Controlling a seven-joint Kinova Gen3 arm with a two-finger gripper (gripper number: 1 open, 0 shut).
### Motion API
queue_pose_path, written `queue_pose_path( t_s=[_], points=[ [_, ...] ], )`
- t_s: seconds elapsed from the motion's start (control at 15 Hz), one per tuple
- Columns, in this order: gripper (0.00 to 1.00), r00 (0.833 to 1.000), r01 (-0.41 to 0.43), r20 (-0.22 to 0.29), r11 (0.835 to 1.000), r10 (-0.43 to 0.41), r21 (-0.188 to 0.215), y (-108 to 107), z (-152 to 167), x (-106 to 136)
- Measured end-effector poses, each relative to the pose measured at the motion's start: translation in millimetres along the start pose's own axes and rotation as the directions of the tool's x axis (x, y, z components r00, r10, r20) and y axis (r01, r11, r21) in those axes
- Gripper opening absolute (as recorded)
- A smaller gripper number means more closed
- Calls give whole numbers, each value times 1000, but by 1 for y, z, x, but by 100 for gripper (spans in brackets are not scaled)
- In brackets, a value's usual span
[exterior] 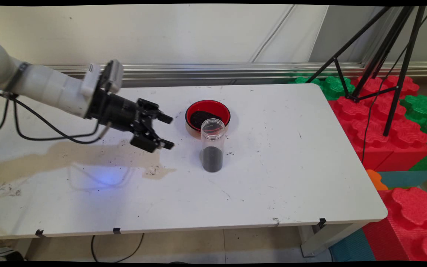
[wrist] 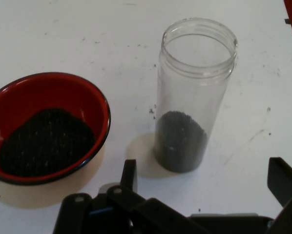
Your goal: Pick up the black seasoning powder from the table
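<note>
We had the gripper (exterior: 169,131) left of centre with fingers spread wide, holding nothing, facing the upright jar (exterior: 212,144) just in front of the red bowl (exterior: 208,115).

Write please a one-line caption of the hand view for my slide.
Open claw before an upright clear jar with dark grains, red bowl beside.

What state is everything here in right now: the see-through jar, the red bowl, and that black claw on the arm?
Jar: upright, lidless, open on top, dark grains fill only its bottom part.
Red bowl: upright just behind the jar, holding a heap of the same dark grains.
Gripper: jaws open, empty, off to the jar's side, touching nothing.
Table: shadowed beneath the arm, with scattered dark specks.
</note>
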Motion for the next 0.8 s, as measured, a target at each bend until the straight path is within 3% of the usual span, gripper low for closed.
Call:
queue_pose_path(
  t_s=[0.47, 0.8],
  points=[
    [100, 998, 13, -67, 1000, -11, 26, 3, 49, -9],
    [100, 995, 9, -102, 1000, -7, 19, 9, 73, -16]
  ],
)
